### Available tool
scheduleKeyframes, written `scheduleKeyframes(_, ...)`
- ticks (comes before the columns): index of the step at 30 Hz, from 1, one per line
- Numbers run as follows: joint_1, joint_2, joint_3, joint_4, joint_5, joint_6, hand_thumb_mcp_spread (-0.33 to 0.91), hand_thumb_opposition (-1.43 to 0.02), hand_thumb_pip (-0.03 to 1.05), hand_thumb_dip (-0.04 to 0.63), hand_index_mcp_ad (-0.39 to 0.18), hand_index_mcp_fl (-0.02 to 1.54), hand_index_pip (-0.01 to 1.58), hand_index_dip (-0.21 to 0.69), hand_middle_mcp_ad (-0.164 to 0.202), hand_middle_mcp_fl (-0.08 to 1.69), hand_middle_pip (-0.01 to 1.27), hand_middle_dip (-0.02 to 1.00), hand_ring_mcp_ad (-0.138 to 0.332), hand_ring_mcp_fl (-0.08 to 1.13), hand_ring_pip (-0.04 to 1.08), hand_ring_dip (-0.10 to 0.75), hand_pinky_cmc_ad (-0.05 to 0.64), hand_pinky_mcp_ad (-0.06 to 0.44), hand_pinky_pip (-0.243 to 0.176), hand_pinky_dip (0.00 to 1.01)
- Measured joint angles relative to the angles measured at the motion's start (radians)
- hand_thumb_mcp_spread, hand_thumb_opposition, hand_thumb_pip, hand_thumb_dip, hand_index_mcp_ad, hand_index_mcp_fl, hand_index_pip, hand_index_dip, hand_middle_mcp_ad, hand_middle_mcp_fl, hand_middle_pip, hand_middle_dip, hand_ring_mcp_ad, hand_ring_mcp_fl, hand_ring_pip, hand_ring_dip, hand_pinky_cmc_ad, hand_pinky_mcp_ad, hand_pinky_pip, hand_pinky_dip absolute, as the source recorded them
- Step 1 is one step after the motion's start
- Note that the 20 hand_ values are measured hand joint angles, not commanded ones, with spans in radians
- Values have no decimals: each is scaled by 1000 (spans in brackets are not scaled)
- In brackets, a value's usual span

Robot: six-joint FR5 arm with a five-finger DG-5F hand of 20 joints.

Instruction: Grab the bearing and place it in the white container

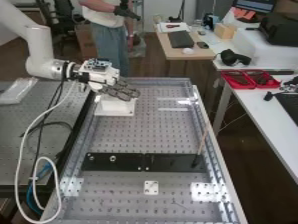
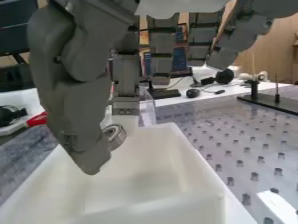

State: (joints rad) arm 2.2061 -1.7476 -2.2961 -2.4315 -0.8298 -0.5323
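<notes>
Near left, a white cable (image 1: 59,200) loops down beside the perforated worktop (image 1: 123,197). Farther back, a black bar (image 1: 174,163) lies across the worktop, with a thin rod (image 1: 201,143) standing tilted at its right end. Toward the far left sits the white container (image 1: 114,108), open at the top. Over it, the robot hand (image 1: 120,90) grasps the bearing (image 2: 115,135), pinched by its thumb (image 2: 72,100) above the container's interior.

No readable text, labels, numbers or signs
</notes>
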Motion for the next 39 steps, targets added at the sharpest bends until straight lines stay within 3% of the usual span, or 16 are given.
scheduleKeyframes(10,-13,-16,23,-60,-23,43,522,-927,419,290,-79,435,1260,297,68,234,136,220,162,51,106,49,316,150,-12,173)
scheduleKeyframes(13,-16,-11,28,-72,-24,47,513,-866,550,290,-80,309,1210,304,65,202,127,220,162,37,106,49,316,150,-12,173)
scheduleKeyframes(17,-20,1,32,-94,-23,53,461,-848,585,298,-79,206,1199,304,66,166,126,220,161,17,105,49,316,148,-12,173)
scheduleKeyframes(20,-22,11,30,-100,-21,51,422,-820,642,314,-79,106,1107,265,68,148,126,220,159,12,108,49,316,152,-12,173)
scheduleKeyframes(26,-29,41,21,-103,-19,43,379,-822,714,321,-79,68,1101,248,65,136,126,220,162,7,93,49,316,152,-14,173)
scheduleKeyframes(32,-49,109,12,-93,-27,5,349,-806,716,321,-80,72,1082,251,65,113,126,220,164,7,96,49,314,148,-14,173)
scheduleKeyframes(36,-76,191,8,-79,-44,-57,319,-806,698,318,-80,70,949,241,65,112,126,220,164,7,96,49,314,164,-28,169)
scheduleKeyframes(39,-111,249,11,-84,-74,-92,290,-771,637,302,-77,110,658,244,65,112,129,220,164,7,96,49,314,182,-30,173)
